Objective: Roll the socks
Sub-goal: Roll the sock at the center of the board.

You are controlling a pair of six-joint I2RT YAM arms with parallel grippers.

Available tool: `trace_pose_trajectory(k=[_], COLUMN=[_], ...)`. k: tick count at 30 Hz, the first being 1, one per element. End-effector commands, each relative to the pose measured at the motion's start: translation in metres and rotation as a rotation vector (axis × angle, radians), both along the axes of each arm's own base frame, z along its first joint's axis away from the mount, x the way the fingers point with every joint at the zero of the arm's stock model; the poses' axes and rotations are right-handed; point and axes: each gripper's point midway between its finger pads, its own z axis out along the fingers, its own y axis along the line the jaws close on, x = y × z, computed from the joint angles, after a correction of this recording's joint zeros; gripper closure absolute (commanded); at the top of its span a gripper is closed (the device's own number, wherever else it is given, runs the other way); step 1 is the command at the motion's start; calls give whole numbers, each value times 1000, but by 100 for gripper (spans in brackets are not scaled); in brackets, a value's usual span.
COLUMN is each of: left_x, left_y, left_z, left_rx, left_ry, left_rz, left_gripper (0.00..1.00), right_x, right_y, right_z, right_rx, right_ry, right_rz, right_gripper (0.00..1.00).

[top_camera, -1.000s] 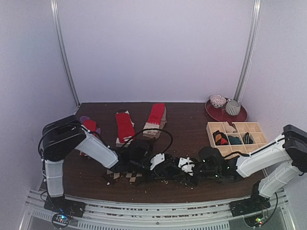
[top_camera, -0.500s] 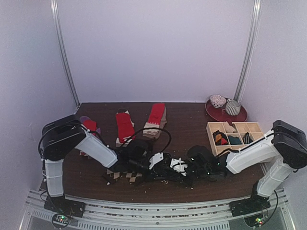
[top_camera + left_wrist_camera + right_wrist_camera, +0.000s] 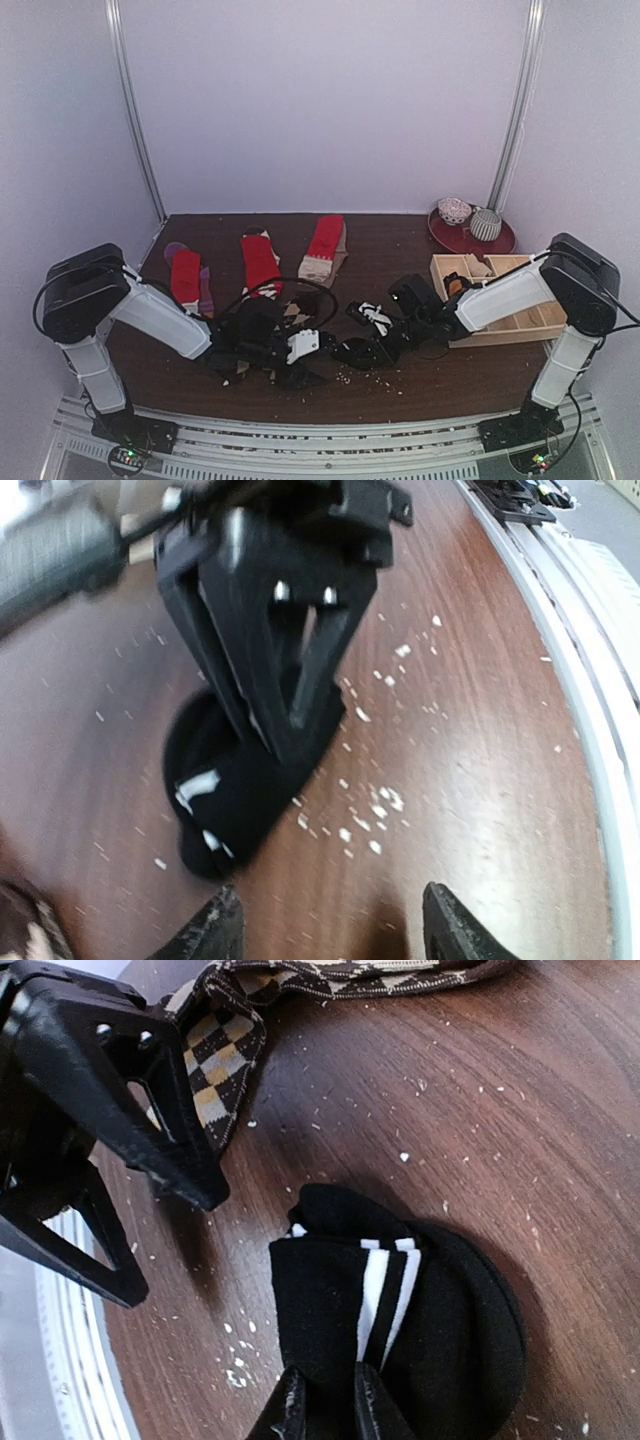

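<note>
The black sock [image 3: 400, 1310] is bundled up at the counter [image 3: 520, 1100], close to its near edge and about midway between the two arms. It is a fat fold with the white stripes facing up, pinched at one end by the right fingers [image 3: 288, 1415], which are closed on the fabric. The left fingers [image 3: 215, 930] stand open and empty just to the left of it, touching nothing. The roll looks formed but not secured, so the step in hand seems to be finishing it: the outer cuff wants turning over the bundle so the layers lock. To do that well, the right pinch should cross all the layers and not just the top one, or the soft knit is likely to spring loose once it is lifted. The left fingers could come in low from the left, catch only the outermost edge of the cuff and draw it over the bundle while the right side anchors it — a slow pull, since such fabric stretches and slips. The argyle sock [image 3: 225, 1045] lies flat just beside the left fingers, and its end should be kept out of the grab. The red socks [image 3: 260, 262] lie flat at the far left, well apart, and the tray [image 3: 510, 330] is off to the right.
</note>
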Motion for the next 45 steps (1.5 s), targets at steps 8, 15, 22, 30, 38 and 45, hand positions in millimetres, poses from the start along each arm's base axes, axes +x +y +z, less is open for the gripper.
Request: trace_pose_trajectory(k=[8, 15, 22, 30, 38, 45], left_x=[33, 25, 19, 13, 21, 14], left_y=[-41, -53, -41, -34, -37, -39], left_z=[32, 3, -16, -30, -43, -41], left_rx=[-122, -77, -12, 24, 75, 86], left_ry=[-321, -239, -180, -115, -112, -51], left_rz=[-69, -145, -136, -124, -104, -122], left_gripper=[38, 50, 64, 71, 63, 100], right_x=[-52, -55, -51, -47, -51, -41], right_y=[-32, -33, -39, -38, -38, -34], right_z=[-51, -48, -47, -44, -42, -32], right_rx=[-99, -92, -83, -62, -64, -46], right_ry=[467, 524, 546, 554, 570, 509], right_rz=[-19, 16, 11, 9, 36, 30], right_gripper=[84, 84, 84, 84, 84, 83])
